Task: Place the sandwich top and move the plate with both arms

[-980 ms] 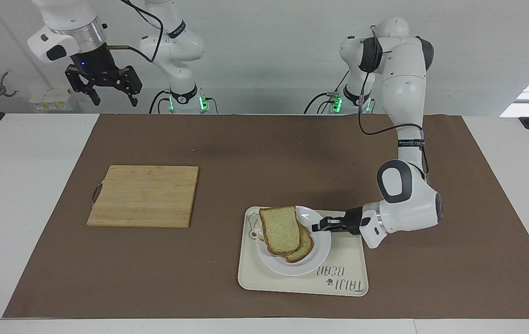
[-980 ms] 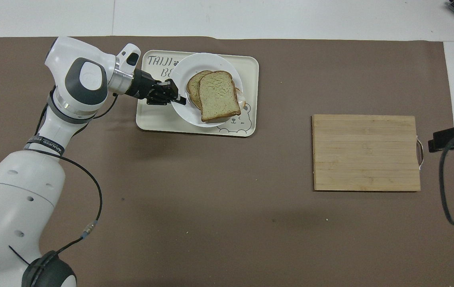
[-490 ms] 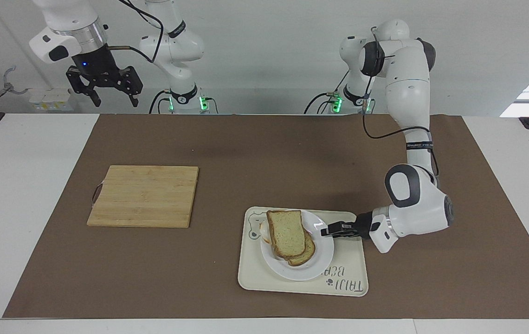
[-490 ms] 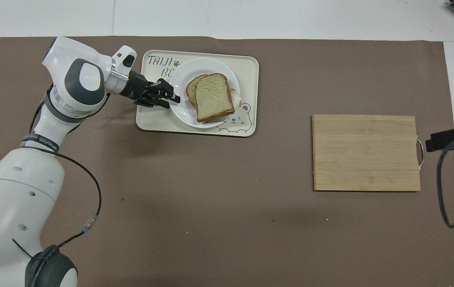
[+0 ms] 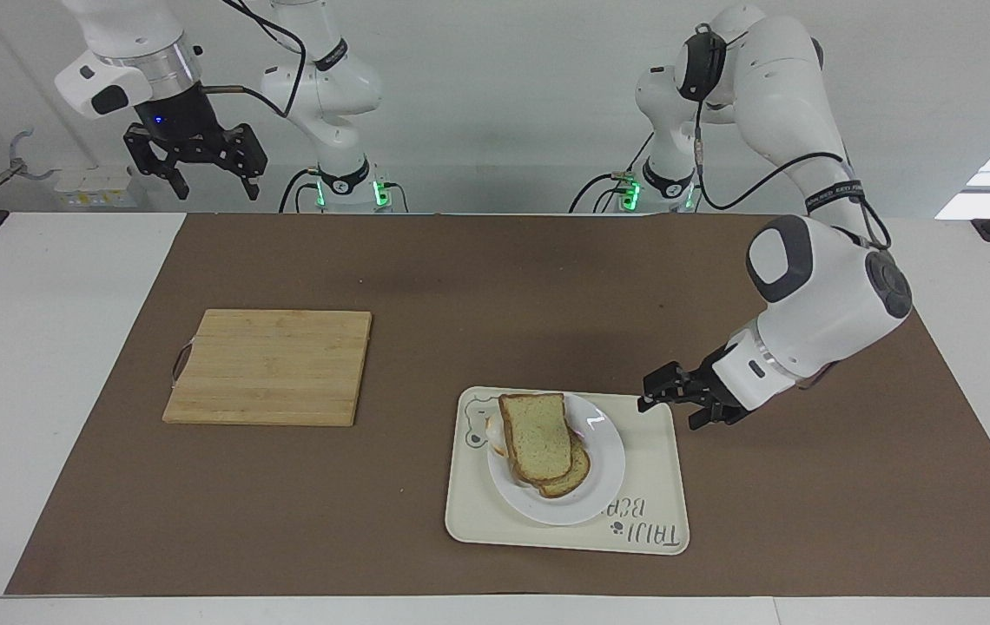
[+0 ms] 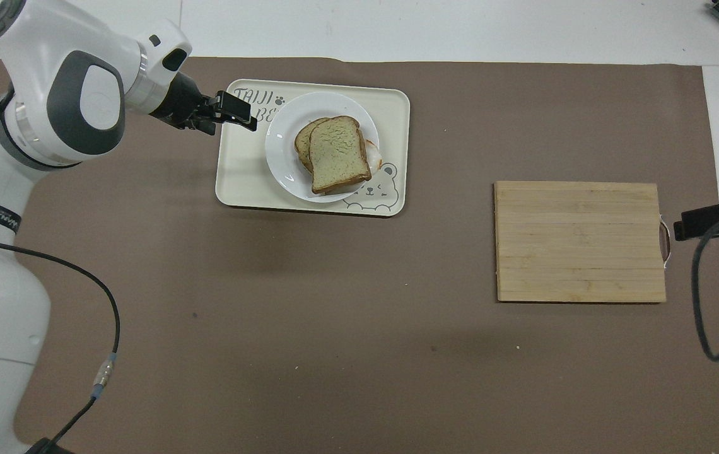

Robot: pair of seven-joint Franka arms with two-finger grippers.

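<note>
My left gripper (image 5: 653, 401) hangs released over the cream tray's (image 5: 653, 486) corner, just off the plate (image 5: 603, 482) rim; my right gripper (image 5: 207, 174) waits raised and spread at its own end. The sandwich top (image 5: 537, 435) lies on a second slice on the plate, which sits in the tray. One cutting board (image 5: 272, 365) lies well apart toward the right arm's end of the brown mat (image 5: 478, 286), bare between them.
</note>
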